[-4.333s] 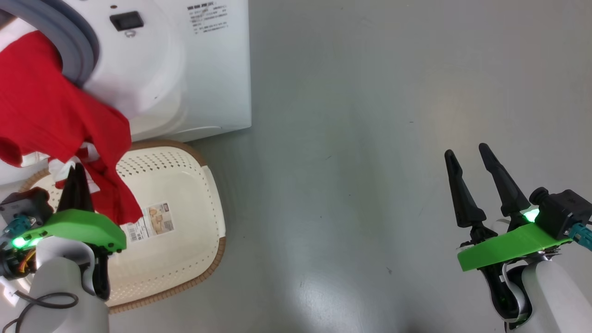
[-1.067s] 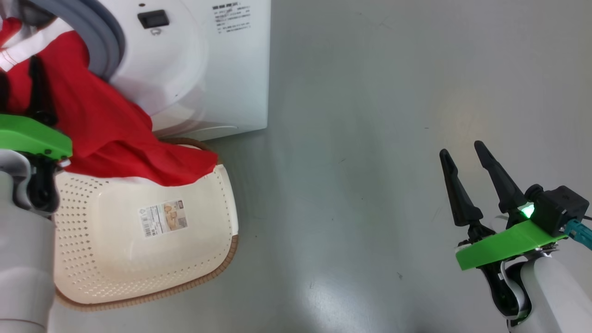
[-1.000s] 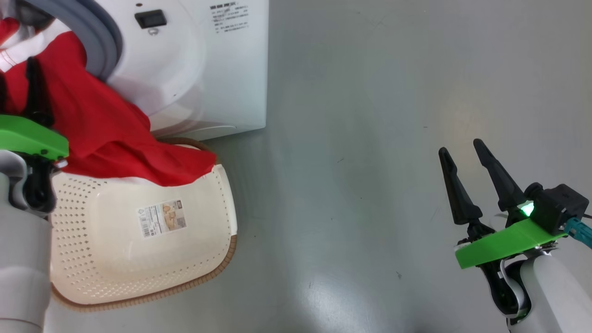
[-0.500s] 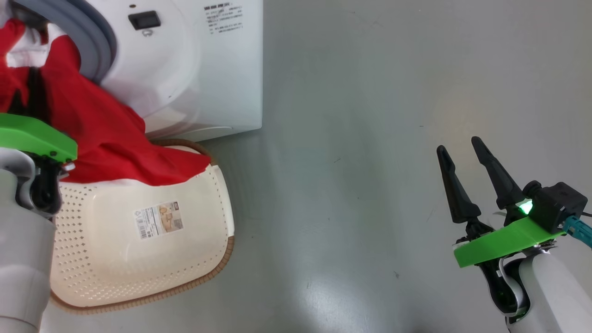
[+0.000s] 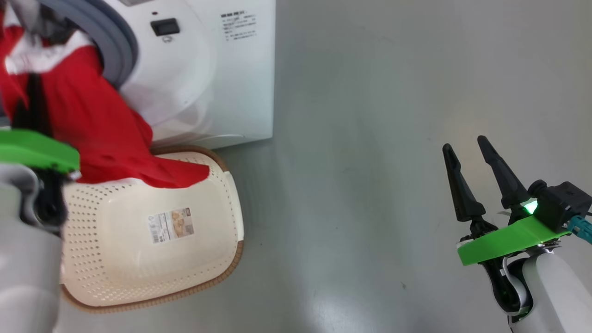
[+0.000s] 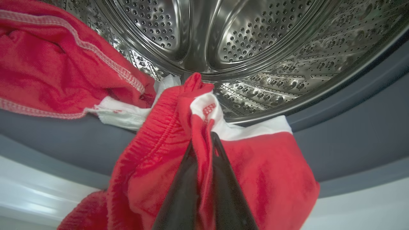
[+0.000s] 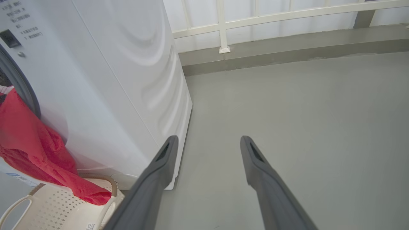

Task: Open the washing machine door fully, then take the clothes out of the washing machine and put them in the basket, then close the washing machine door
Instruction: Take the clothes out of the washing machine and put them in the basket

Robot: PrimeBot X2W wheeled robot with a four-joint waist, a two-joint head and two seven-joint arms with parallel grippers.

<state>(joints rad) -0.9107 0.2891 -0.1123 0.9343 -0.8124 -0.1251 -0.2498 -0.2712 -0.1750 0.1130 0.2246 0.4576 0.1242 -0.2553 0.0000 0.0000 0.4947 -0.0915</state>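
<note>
The white washing machine (image 5: 222,83) stands at the upper left, its steel drum (image 6: 223,38) open behind the grey rubber ring (image 5: 111,41). Red clothes (image 5: 92,125) with white panels spill from the drum mouth down onto the far rim of the cream basket (image 5: 138,268) on the floor in front. My left gripper (image 6: 204,140) is shut on a fold of red fabric (image 6: 262,179) at the drum's lip. A second red garment (image 6: 48,64) lies on the ring to its left. My right gripper (image 5: 465,143) hangs open over bare floor, far right. The door is out of view.
Grey floor (image 5: 370,185) stretches wide to the right of the machine and basket. A white railing (image 7: 223,25) on a low kerb runs behind the machine. The basket (image 7: 57,207) sits tight against the machine's front (image 7: 111,80).
My left gripper has risen from above the basket to the drum mouth and has just closed again on red fabric. The head camera shifted slightly. The right arm has barely moved.
</note>
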